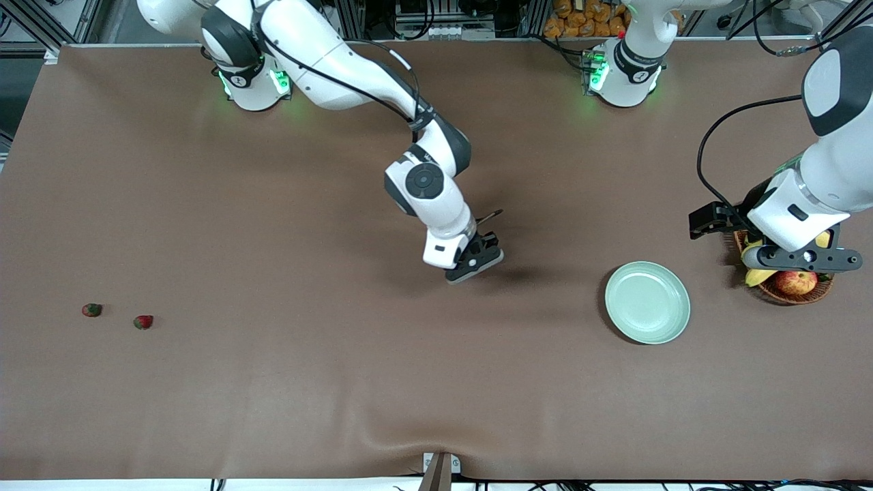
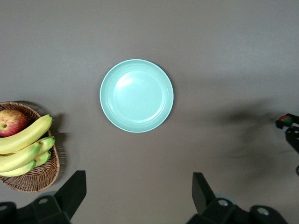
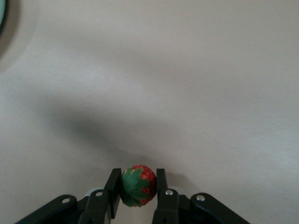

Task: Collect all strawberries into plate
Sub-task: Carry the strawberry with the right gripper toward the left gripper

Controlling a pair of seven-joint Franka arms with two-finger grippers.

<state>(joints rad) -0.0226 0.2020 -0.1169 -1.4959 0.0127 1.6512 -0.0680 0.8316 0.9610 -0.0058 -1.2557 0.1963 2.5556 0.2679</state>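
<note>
My right gripper point(image 3: 136, 181) is shut on one strawberry point(image 3: 138, 185), red with a green leafy top, and hangs over the bare middle of the table point(image 1: 477, 264). Two more strawberries point(image 1: 92, 310) point(image 1: 143, 322) lie near the right arm's end of the table. The pale mint-green plate point(image 1: 646, 302) point(image 2: 136, 95) sits toward the left arm's end with nothing in it. Its rim point(image 3: 2, 14) just shows in the right wrist view. My left gripper point(image 1: 799, 260) point(image 2: 138, 196) waits open and holds nothing, over the table beside the plate. The held strawberry point(image 2: 285, 121) also shows in the left wrist view.
A brown wicker basket point(image 1: 794, 292) point(image 2: 33, 181) holding bananas point(image 2: 23, 140) and a red-yellow apple point(image 1: 796, 281) point(image 2: 11, 122) stands beside the plate, under the left arm. A brown cloth point(image 1: 341, 382) covers the whole table.
</note>
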